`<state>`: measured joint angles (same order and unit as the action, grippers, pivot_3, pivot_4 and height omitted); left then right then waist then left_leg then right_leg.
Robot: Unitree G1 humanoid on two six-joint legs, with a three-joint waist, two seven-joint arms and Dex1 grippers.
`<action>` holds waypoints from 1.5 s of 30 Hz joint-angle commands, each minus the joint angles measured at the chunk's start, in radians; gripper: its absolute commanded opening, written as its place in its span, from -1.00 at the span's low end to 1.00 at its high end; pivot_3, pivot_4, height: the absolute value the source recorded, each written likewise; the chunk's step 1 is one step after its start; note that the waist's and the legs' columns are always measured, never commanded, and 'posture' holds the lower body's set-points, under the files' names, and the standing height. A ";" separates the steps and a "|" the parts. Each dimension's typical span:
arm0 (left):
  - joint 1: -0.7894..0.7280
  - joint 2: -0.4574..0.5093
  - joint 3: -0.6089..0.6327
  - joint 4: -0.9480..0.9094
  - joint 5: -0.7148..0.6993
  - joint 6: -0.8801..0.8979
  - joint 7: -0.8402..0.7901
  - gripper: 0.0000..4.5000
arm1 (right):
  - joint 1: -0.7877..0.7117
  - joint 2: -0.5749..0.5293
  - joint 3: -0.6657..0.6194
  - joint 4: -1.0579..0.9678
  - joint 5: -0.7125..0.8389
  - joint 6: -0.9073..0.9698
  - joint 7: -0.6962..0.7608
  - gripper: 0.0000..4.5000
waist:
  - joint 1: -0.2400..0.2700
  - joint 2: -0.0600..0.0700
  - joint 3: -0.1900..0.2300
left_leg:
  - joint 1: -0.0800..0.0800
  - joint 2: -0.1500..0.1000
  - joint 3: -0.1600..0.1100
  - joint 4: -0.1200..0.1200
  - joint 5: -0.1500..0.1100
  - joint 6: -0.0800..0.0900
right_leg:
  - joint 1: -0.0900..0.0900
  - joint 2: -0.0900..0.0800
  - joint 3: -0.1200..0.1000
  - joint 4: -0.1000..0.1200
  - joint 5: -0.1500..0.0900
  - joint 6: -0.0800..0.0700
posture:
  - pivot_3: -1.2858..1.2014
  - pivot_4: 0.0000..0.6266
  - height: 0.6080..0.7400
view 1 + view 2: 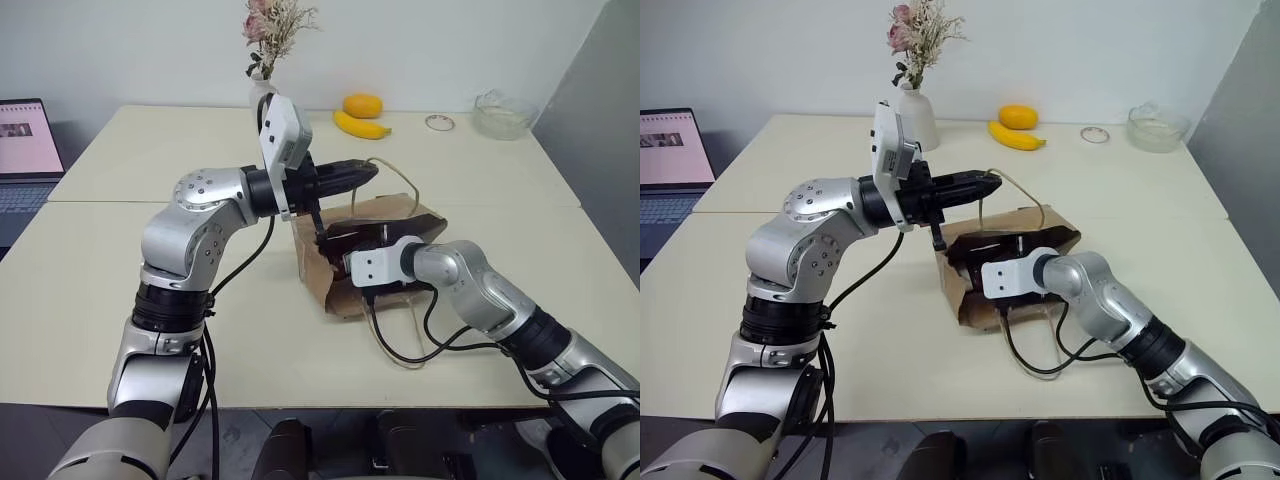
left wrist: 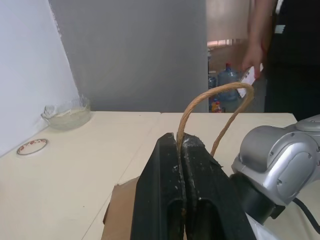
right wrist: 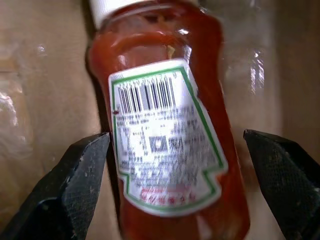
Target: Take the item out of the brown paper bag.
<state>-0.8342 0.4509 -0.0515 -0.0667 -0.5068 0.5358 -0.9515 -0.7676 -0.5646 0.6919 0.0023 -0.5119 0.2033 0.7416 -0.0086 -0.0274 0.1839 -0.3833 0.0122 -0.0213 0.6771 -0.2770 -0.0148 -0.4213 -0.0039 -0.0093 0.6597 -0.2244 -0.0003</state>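
Note:
The brown paper bag [image 1: 395,212] lies tilted at the middle of the table, its mouth facing me. My left gripper [image 1: 365,172] hangs above it, shut on one of its tan cord handles [image 2: 220,95], which loops up past the black fingers [image 2: 165,190]. The other handle [image 1: 418,330] trails on the table in front of the bag. My right gripper [image 3: 175,137] reaches into the bag's mouth and is open. In the right wrist view the item, a red bottle [image 3: 165,100] with a white cap [image 3: 115,5] and a barcode label, lies between the two fingertips, neither touching it.
At the table's far side lie a banana [image 1: 360,127] and an orange fruit [image 1: 362,105], with a vase of dried flowers [image 1: 262,90], a small ring dish [image 1: 439,122] and a glass bowl [image 1: 503,115]. A laptop [image 1: 25,150] sits far left. A person [image 2: 265,45] stands beyond the table.

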 commanded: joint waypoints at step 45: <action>-0.056 -0.007 -0.003 0.170 0.190 -0.155 0.070 -1.00 | -0.025 -0.129 -0.945 -0.337 0.971 0.480 0.092 0.40 | 0.012 0.001 0.001 | -0.001 -0.001 -0.001 0.000 0.000 0.000 | 0.000 -0.003 -0.002 0.000 0.000 0.000 | 0.03 -0.52 1.00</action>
<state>-0.8693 0.4384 -0.0688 0.1231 -0.3238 0.4001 -0.8852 -0.8050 -0.6556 -0.1997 -0.3610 0.5106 0.7241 0.8759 0.0035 -0.0261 0.1851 -0.3844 0.0104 -0.0223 0.6771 -0.2771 -0.0146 -0.4208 -0.0071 -0.0108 0.6594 -0.2243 -0.0005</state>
